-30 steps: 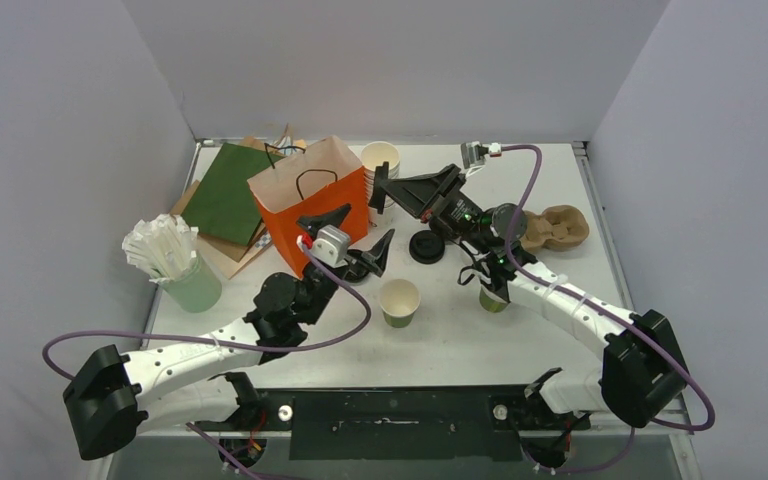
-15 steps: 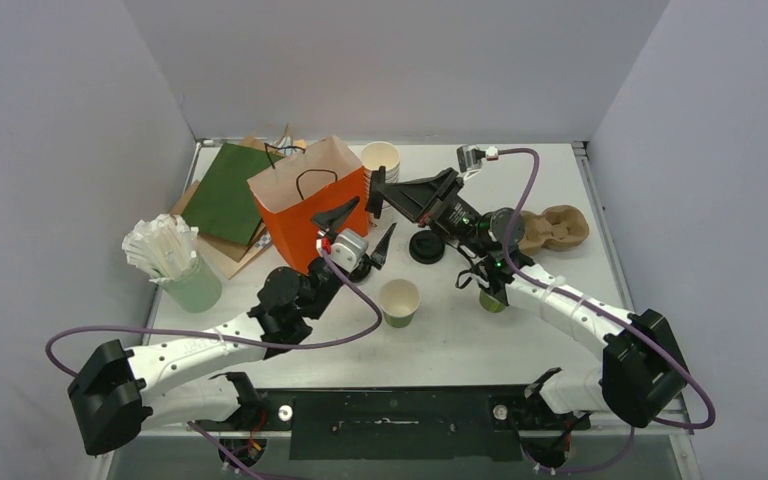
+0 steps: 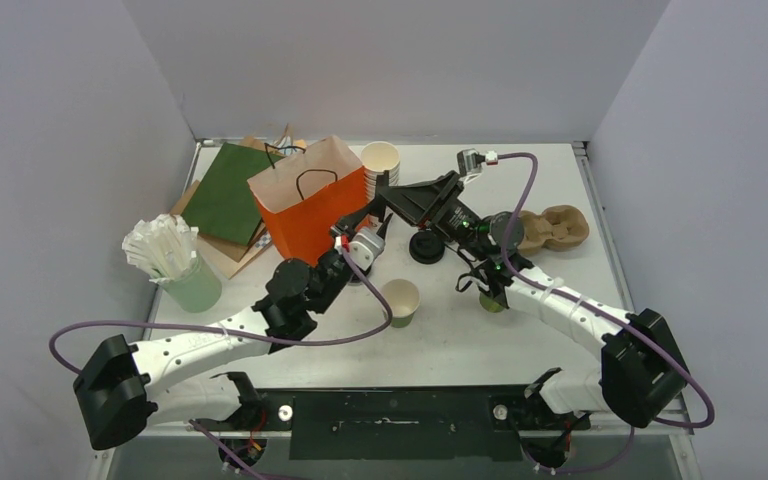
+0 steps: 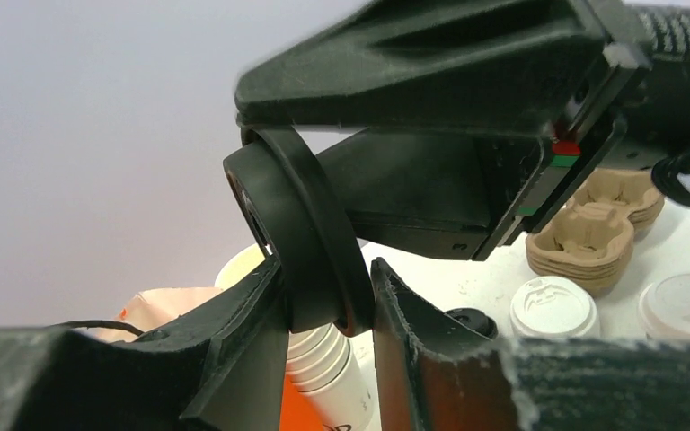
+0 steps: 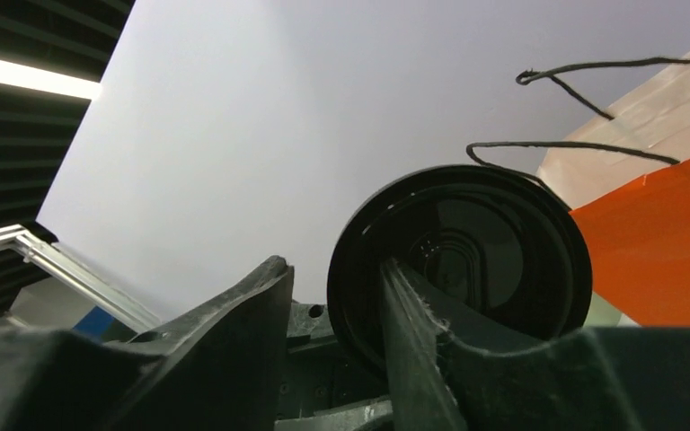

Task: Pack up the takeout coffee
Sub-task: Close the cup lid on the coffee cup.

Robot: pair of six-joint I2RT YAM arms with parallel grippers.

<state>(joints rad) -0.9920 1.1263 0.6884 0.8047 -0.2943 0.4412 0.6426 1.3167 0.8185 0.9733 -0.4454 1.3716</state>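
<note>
A: State of the left pincer [image 4: 325, 269]?
B: Clamped on the black lid [image 4: 301, 233]. The lid stands on edge with a rough-edged finger pressed to each side. Round, glossy plastic, rolled rim.
A: Right pincer [image 5: 331, 265]?
B: At the same lid, upper part. Fingers are apart: one lies across the lid's face, and grey wall shows between the other and the rim. Not a clamp.
A: Where's the coffee?
B: The olive-green paper cup [image 3: 399, 300] stands upright on the tabletop [image 3: 460, 345], just on the near side of the left pincer. Open mouth, cream inside, no lid. The second green cup [image 3: 493, 300] is to its right under the right arm. Its top is hidden, so can't tell if it's capped.
A: Bag?
B: The orange paper bag [image 3: 300, 225] is upright with its mouth open, just left of the held lid. Thin black cord handles. Neither cup is in it.
A: Rest?
B: A stack of white cups [image 3: 381, 160] with ribbed rims sits by the bag's far right corner. A pile of black lids [image 3: 426, 247] lies right of the pincers. The pulp carrier [image 3: 558, 227], brown, moulded and lumpy, is at far right.
</note>
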